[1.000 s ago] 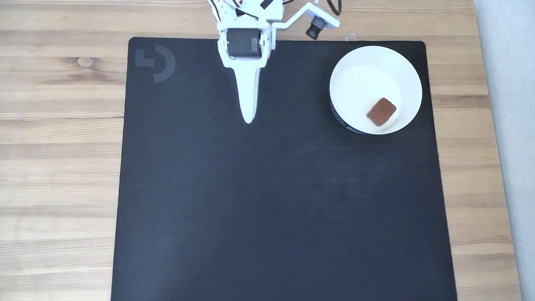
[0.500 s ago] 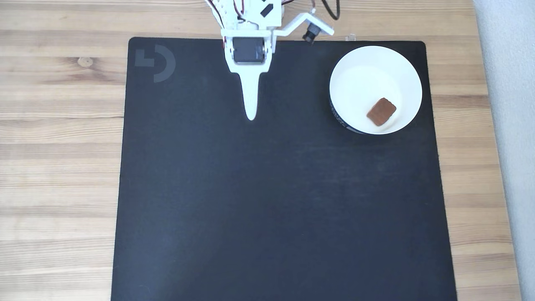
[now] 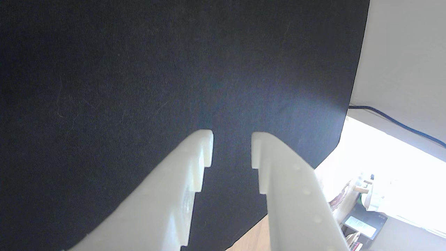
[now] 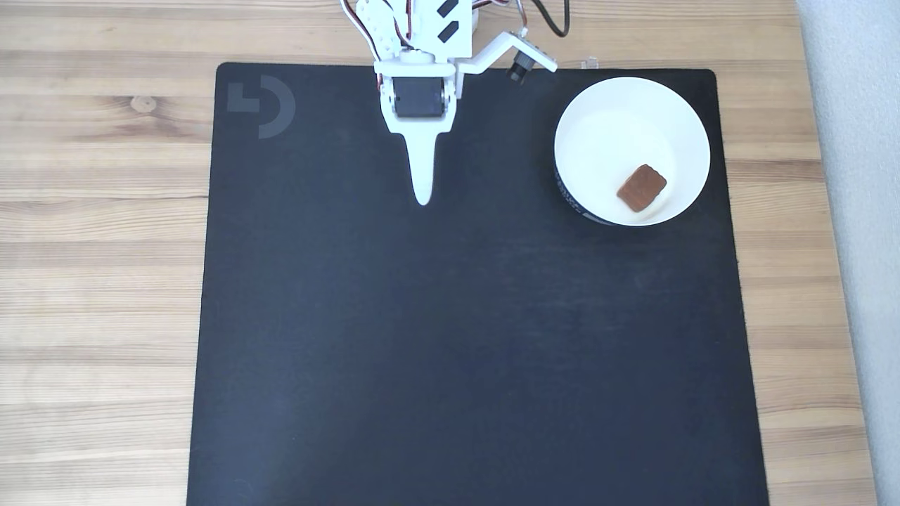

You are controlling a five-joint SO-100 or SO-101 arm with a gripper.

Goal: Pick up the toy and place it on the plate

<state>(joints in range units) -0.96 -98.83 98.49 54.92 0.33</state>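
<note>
Starting closest in, the wrist view is showing the gripper (image 3: 231,148) with its two white fingers (image 3: 167,198) sitting a little apart, nothing between them, just the black mat (image 3: 139,69) underneath. Off at about 4 o'clock in that view there's a washed-out bright area with some clutter, too blown out to say what it is.

In the fixed view, the black mat (image 4: 457,337) is covering most of the wooden bench (image 4: 98,246), and the big lower half of it is just bare fabric. Moving up, the gripper (image 4: 422,199) is pointing down toward 6 o'clock from the arm at the top edge, hanging over the mat around 12 o'clock of the mat's centre. From this angle the fingers are looking like a single white spike.

The plate (image 4: 598,112) is sitting at roughly 2 o'clock on the mat, well apart from the gripper. The toy (image 4: 641,187) is lying inside it, down toward the 5 o'clock part of the dish. There's a grey logo (image 4: 261,105) printed at the mat's 10 o'clock corner.
</note>
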